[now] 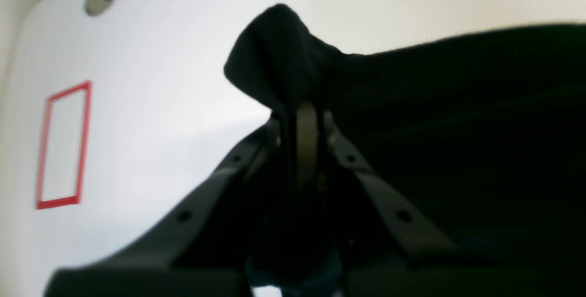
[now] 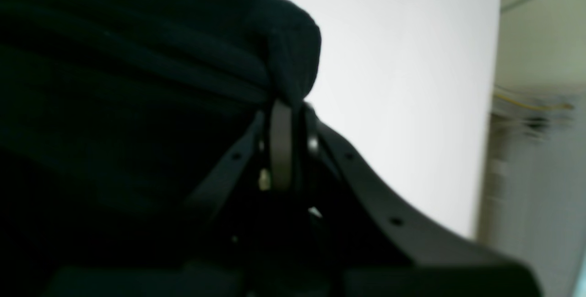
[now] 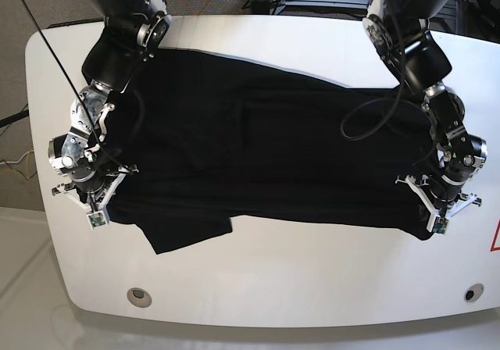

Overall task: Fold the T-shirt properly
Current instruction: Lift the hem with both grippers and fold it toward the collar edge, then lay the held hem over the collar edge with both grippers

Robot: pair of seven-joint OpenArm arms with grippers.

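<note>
The black T-shirt lies spread across most of the white table, with a sleeve flap sticking out at the front left. My left gripper is at the shirt's front right corner; in the left wrist view it is shut on a bunched fold of the black cloth. My right gripper is at the shirt's left edge; in the right wrist view it is shut on a fold of the shirt. The white lettering is not visible.
A red rectangle outline is marked on the table near the left gripper, also at the right edge of the base view. Round cable holes sit near the front edge. The table edge is close to the right gripper.
</note>
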